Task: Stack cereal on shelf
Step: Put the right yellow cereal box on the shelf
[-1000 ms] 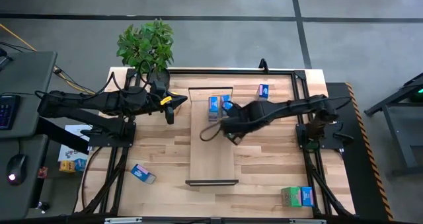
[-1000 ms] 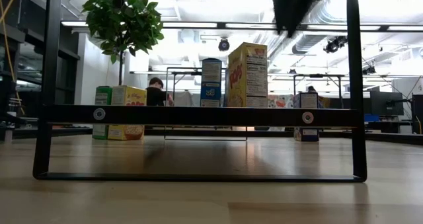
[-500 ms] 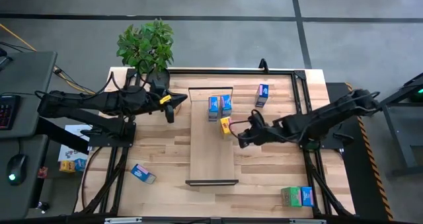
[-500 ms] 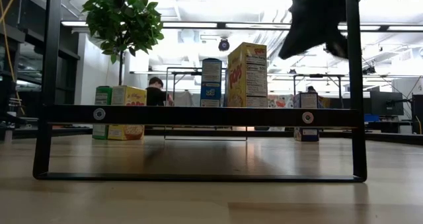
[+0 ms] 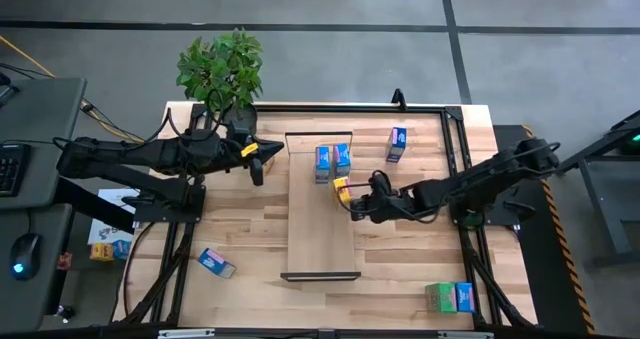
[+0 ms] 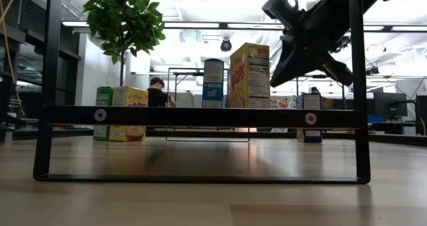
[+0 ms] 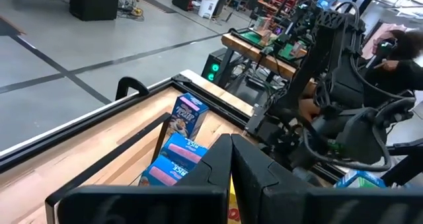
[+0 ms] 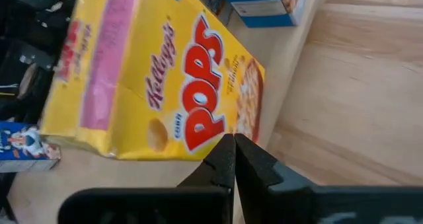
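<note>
The shelf is a long light-wood board lying along the table's middle, its black bracket at the near end. On its far half stand two blue cereal boxes and a yellow one, upright on their bases. My right gripper is shut, slanting down just right of and nearer than the yellow box. At the table's far left, my left gripper is held up and shut on nothing. My right gripper's shut fingertips stand right at the lower edge of the yellow box's printed face, coming level-to-downward from the table's right. I cannot tell whether they touch it. The box stands upright on the shelf.
Loose cereal boxes lie about: a blue one at the far right, a blue one at the near left, a green and a blue pair at the near right corner. A potted plant stands at the far left corner.
My right gripper has come down from above the shelf's far half and drawn slightly toward the table's near side, turning as it sank. It now sits low beside the yellow box. The boxes on the shelf have stayed put.
</note>
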Controlling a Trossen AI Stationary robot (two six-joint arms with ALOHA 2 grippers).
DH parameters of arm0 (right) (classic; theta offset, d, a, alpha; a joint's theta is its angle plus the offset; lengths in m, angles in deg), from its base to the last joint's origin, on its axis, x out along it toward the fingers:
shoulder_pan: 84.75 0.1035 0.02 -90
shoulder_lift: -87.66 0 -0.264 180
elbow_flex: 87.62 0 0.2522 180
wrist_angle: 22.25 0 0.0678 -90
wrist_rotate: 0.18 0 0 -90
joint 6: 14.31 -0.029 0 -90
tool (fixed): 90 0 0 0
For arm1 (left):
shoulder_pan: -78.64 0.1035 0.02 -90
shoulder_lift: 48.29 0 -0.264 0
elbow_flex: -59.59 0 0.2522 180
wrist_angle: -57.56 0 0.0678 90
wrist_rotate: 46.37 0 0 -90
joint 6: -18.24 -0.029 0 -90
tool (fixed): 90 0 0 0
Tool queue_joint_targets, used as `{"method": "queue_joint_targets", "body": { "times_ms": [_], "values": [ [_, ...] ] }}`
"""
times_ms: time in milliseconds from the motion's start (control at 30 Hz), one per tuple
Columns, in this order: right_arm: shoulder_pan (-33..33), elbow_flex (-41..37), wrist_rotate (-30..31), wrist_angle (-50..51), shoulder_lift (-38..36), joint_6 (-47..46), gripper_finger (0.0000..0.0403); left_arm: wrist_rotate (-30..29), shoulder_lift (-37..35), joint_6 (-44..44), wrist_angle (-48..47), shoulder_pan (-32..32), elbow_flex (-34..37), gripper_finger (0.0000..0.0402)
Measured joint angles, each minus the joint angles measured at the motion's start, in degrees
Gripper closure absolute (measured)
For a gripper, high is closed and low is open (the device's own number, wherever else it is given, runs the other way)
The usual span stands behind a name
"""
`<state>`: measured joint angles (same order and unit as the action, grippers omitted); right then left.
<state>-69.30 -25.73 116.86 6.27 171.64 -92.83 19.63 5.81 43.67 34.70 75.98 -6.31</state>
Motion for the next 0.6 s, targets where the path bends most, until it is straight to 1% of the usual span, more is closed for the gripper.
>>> {"method": "queue_joint_targets", "body": {
  "times_ms": [367, 600],
  "values": [
    [-0.26, 0.4, -3.33, -1.86, 0.69, 0.13, 0.0403, -0.77, -0.01, -0.03, -0.05, 0.0, 0.0, 0.0401],
    [-0.25, 0.4, -4.16, -2.9, 0.69, 0.61, 0.0403, -0.77, -0.02, -0.05, -0.05, 0.0, -0.02, 0.0402]
  ]
}}
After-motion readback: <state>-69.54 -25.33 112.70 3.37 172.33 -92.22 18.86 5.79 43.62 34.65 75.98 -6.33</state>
